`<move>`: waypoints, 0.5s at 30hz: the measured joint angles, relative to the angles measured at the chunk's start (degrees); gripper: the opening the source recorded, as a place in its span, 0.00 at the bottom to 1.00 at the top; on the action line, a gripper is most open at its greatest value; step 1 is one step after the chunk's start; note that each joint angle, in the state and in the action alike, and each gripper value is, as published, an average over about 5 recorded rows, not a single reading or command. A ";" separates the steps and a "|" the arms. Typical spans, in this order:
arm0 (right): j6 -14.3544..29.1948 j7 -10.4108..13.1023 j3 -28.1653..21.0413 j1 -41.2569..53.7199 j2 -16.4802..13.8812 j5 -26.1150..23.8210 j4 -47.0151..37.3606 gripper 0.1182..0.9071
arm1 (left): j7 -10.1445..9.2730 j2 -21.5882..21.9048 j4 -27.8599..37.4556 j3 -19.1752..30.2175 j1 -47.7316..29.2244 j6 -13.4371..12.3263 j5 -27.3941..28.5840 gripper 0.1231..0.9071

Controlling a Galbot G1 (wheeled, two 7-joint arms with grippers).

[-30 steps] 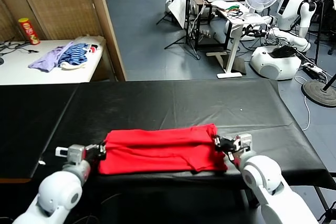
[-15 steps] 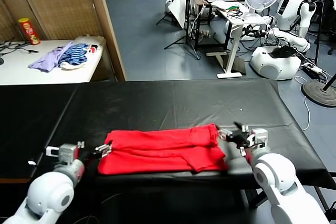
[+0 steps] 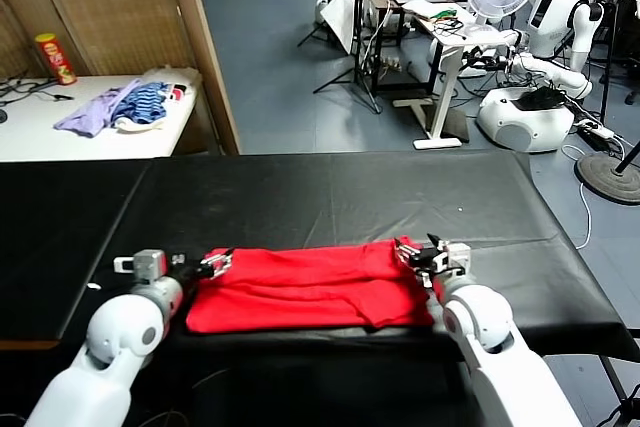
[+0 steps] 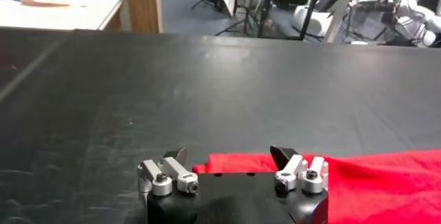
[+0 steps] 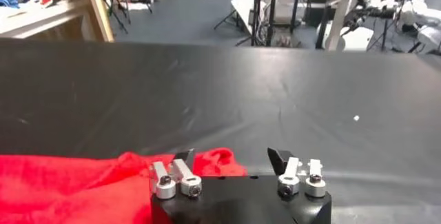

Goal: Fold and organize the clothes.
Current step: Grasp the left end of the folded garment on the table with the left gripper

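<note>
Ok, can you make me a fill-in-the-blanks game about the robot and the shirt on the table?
1. The folded T-shirt on the black table is coloured ____.
2. The left claw and the right claw sit at opposite ____ of the T-shirt.
3. Both claws have their fingers ____, holding nothing.
4. On the white side table stands a red and yellow ____.

Missing words: red; ends; open; can
</note>
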 joint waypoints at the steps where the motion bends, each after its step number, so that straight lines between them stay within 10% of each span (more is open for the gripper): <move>1: 0.22 0.00 -0.03 -0.04 0.37 -0.32 -0.24 0.56 | 0.02 -0.24 0.60 0.01 -0.11 -0.03 -0.08 0.72; 10: 7.55 4.22 -1.09 -1.50 3.74 -4.74 -2.41 0.04 | 0.07 -2.37 3.11 -0.23 0.80 -3.89 4.56 0.09; 15: 11.42 5.91 -1.36 -2.16 5.32 -6.94 -3.07 0.03 | -0.39 -4.25 4.21 0.19 1.75 -9.68 14.56 0.02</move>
